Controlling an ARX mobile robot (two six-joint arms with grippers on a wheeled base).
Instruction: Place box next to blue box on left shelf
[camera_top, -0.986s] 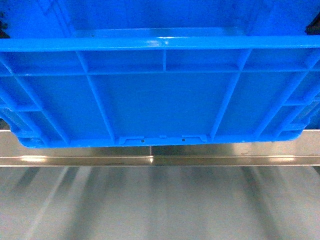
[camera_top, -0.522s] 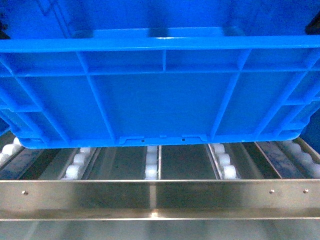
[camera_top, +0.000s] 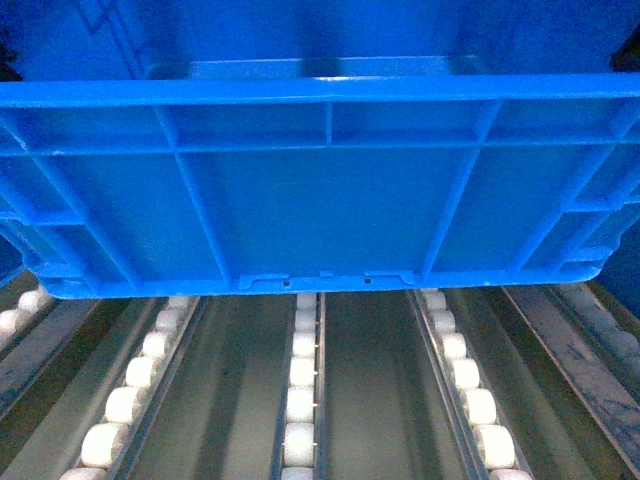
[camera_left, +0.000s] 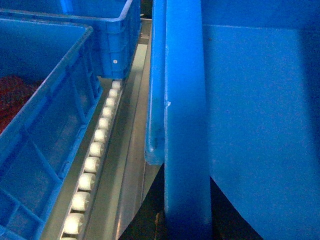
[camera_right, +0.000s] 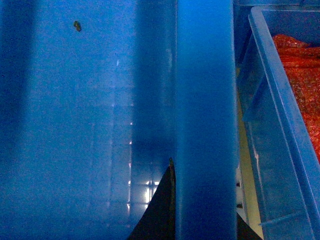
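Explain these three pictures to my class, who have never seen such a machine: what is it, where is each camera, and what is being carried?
This is a wheeled robot with two arms. One camera sits on its head, and one rides on each wrist. The head view shows a big blue crate above a flow rack, metal rails lined with white rollers. The left wrist view looks along the crate's rim and shows a neighbouring blue crate on the rack. The right wrist view shows another crate holding something red. The crate appears carried, but no gripper is visible.
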